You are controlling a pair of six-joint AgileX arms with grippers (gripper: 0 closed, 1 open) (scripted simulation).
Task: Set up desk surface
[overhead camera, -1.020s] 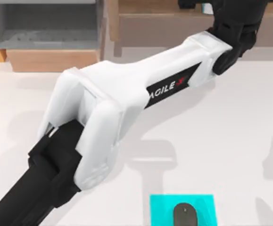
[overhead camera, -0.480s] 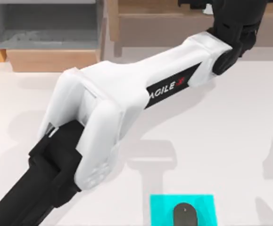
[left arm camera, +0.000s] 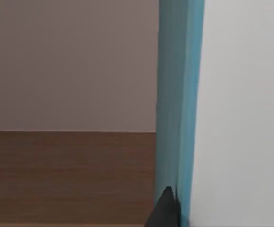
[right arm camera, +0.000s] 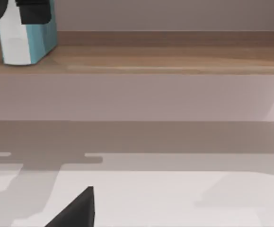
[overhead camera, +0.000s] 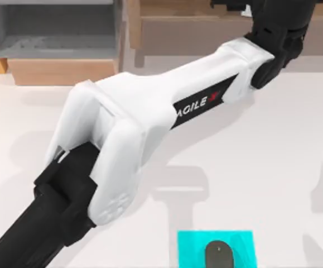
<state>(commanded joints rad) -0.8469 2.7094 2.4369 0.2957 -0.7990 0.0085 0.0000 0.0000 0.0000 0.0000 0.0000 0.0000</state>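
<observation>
The desk surface (overhead camera: 261, 156) is a wide, plain white tabletop. My left arm stretches across it from the lower left to the wooden shelf unit (overhead camera: 194, 25) at the back. There my left gripper (overhead camera: 246, 8) is shut on a teal and white box (right arm camera: 27, 40) that stands upright on the shelf board. In the left wrist view the box (left arm camera: 179, 104) is very close, with one dark fingertip (left arm camera: 165, 210) against its teal side. One dark finger (right arm camera: 75, 210) of my right gripper sits low over the tabletop (right arm camera: 174, 198), facing the shelf.
A cyan pad (overhead camera: 190, 248) with a dark mouse (overhead camera: 218, 254) lies at the front edge. An open light-brown drawer (overhead camera: 55, 28) with a grey inside stands at the back left. The long left arm (overhead camera: 128, 128) covers the middle of the table.
</observation>
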